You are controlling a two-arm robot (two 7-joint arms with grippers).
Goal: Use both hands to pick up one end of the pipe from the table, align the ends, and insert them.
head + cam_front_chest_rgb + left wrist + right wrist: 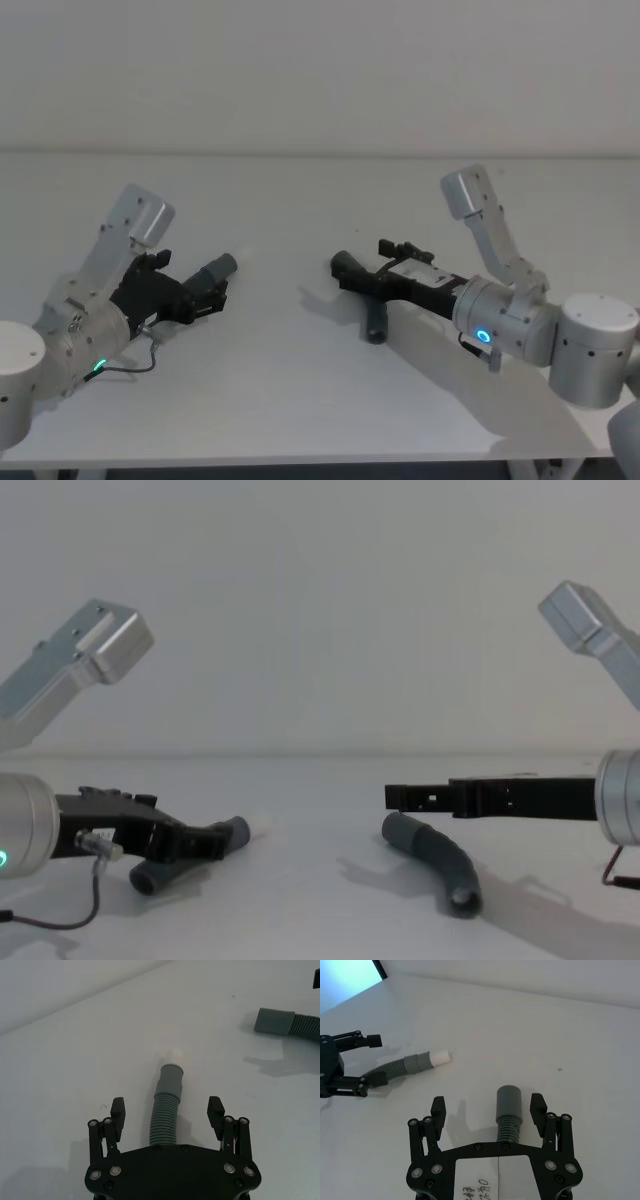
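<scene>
Two ribbed dark-grey pipe pieces lie on the white table [300, 400]. The left piece [165, 1120] has a grey collar [170, 1080] and a white tip [176, 1053]. My left gripper [166, 1106] is open and straddles its ribbed part, low over the table [205, 842]. The right piece [440, 858] ends in an open grey collar [509, 1102]. My right gripper [488, 1105] is open, with a finger on each side of that piece just behind the collar. In the head view the left gripper [210, 295] and right gripper [350, 272] face each other across a gap.
Bare white table [320, 910] lies between the two pieces and in front of them. A plain pale wall [320, 600] rises behind the table's far edge. The right wrist view shows the left piece's white tip [440, 1056] pointing toward the right piece.
</scene>
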